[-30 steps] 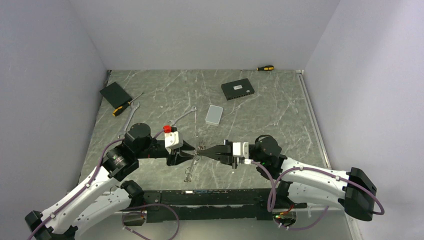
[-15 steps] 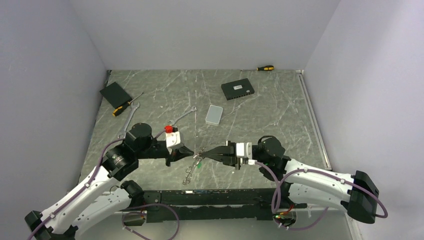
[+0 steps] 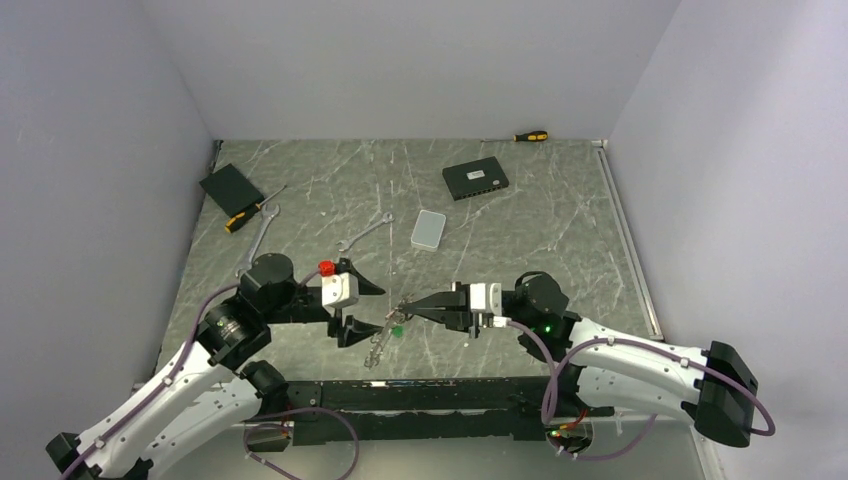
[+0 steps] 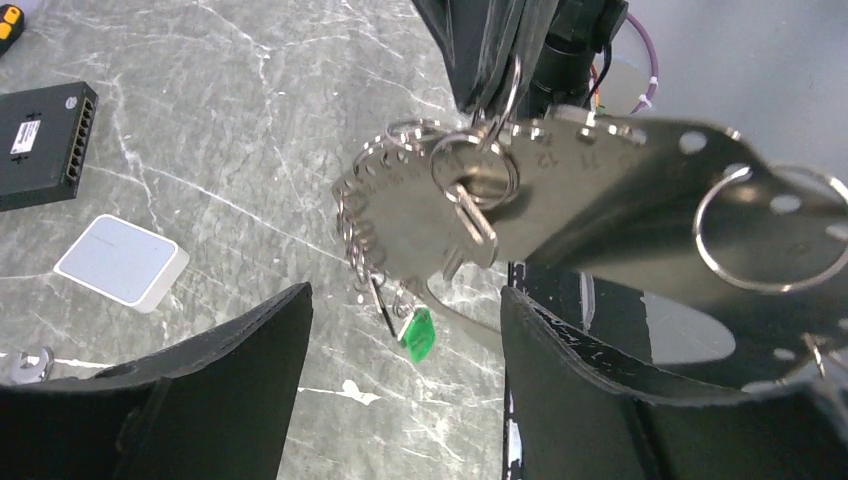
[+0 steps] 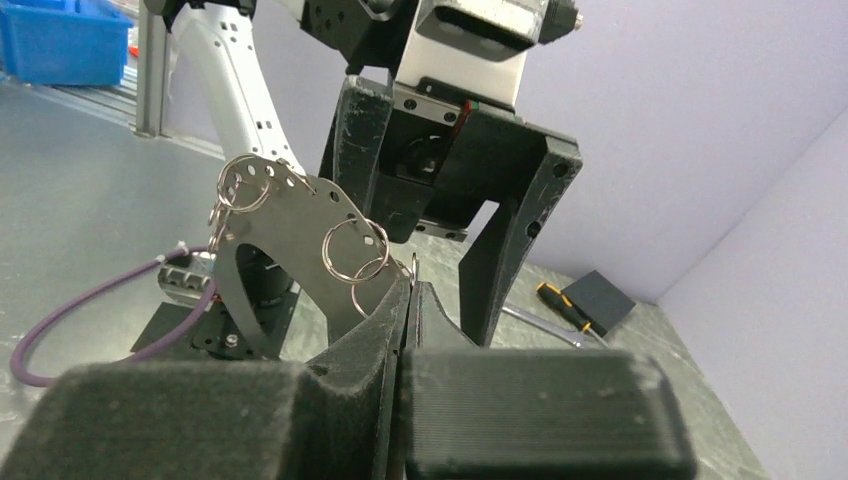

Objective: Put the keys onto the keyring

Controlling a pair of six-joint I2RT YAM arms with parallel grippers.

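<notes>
Left gripper (image 3: 367,308) has backed off, jaws wide. My right gripper (image 3: 408,304) alone pinches the keyring (image 3: 386,335) by the near edge; threading looks paused.

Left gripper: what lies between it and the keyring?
Nothing. In the top external view only bare table shows between the open left gripper and the keyring, which the right gripper holds shut.

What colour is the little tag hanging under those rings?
The tag is green, clearest in the left wrist view.
</notes>
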